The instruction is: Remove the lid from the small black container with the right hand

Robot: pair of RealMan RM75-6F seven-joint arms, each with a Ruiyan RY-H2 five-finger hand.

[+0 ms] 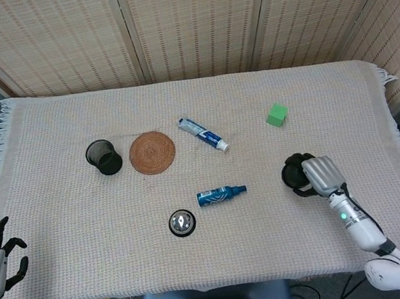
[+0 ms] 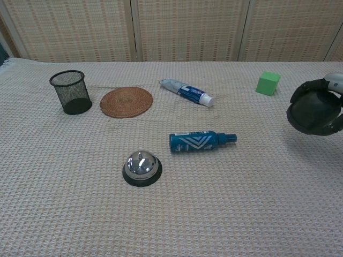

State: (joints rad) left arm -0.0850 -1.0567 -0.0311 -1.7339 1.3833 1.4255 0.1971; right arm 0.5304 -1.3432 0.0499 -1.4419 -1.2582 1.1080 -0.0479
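Chest view: round, dark container (image 2: 313,112)

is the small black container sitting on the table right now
No, in the chest view the right hand holds the small black container lifted clear above the table.
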